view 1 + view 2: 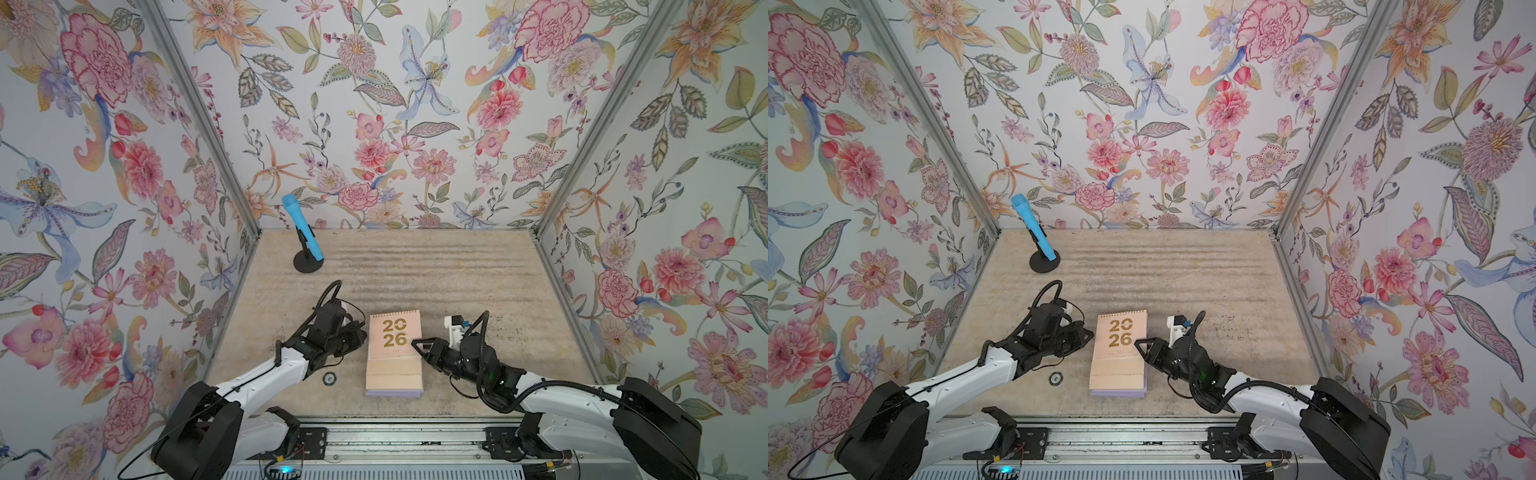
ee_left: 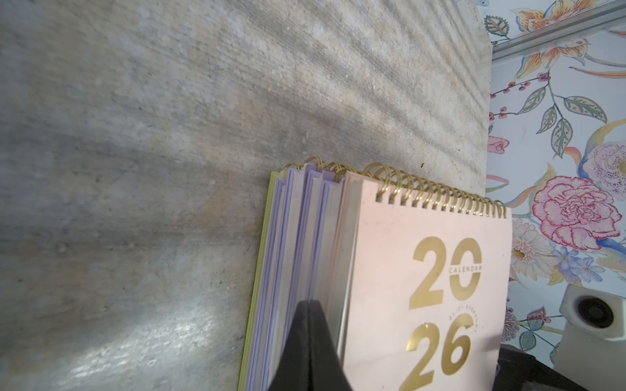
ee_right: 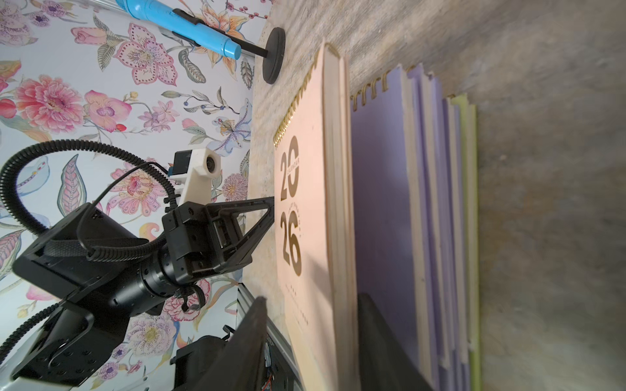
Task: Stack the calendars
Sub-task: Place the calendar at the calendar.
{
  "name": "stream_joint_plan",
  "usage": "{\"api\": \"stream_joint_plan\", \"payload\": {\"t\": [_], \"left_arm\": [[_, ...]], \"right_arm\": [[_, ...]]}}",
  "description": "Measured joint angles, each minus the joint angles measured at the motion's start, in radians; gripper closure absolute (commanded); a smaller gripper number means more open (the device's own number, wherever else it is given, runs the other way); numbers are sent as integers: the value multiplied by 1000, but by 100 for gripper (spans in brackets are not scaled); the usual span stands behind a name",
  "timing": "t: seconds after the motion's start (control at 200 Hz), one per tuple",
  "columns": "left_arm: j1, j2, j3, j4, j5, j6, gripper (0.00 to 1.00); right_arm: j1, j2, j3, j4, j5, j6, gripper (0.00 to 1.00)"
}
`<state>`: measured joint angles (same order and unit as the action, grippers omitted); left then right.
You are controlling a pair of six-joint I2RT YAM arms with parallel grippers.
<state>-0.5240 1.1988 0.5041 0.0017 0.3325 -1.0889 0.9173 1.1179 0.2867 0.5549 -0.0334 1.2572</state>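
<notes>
The right tool (image 3: 310, 304) stands spread: one finger (image 3: 250, 338) is over the peach calendar's (image 3: 305, 277) cover, and the other (image 3: 372, 338) is under it, above the lavender ones (image 3: 379, 203). The left tool (image 2: 306, 342) is pressed together, its tip against the side of the stack (image 2: 288, 254).

The stack (image 1: 395, 365) lies at lower centre in both top views, between the two tools. The peach calendar is on top with its gold spiral toward the upper edge of the frame. Lavender shows along the stack's lower edge.

I count one peach calendar on top and one yellow-green one (image 2: 257, 270) at the bottom. How many lavender ones lie between I cannot tell.

A small round disc (image 1: 329, 378) lies just left of the stack, under the left arm. One blue mic (image 1: 301, 228) on a black stand is at the upper left of the surface (image 1: 457, 282), well apart from the stack.

The stack's lower edge is near the surface's front edge and the metal rail (image 1: 395, 436). Floral walls (image 1: 415, 124) close the other three sides. The widest stretch of surface runs from the stack up to the back wall.
</notes>
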Motion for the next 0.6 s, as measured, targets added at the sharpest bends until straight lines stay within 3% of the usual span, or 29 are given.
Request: {"api": "stream_joint_plan", "payload": {"t": [0.17, 0.305, 0.33, 0.4, 0.425, 0.465, 0.6], "left_arm": [[0, 5, 3, -8, -1, 7, 100], [28, 13, 28, -44, -2, 37, 98], [41, 14, 37, -55, -3, 47, 91], [90, 15, 67, -87, -11, 83, 55], [111, 15, 79, -98, -16, 96, 31], [150, 15, 100, -117, -27, 121, 2], [298, 23, 187, -173, -77, 216, 0]], "right_arm": [[-58, -103, -12, -97, 0, -10, 53], [-121, -197, 6, -267, 6, -56, 38], [-136, -209, 16, -303, 7, -74, 31], [-201, -238, 53, -402, 10, -125, 1], [-236, -247, 71, -438, 8, -149, 1], [-289, -257, 94, -478, 8, -188, 1], [-517, -263, 171, -570, 10, -344, 1]]}}
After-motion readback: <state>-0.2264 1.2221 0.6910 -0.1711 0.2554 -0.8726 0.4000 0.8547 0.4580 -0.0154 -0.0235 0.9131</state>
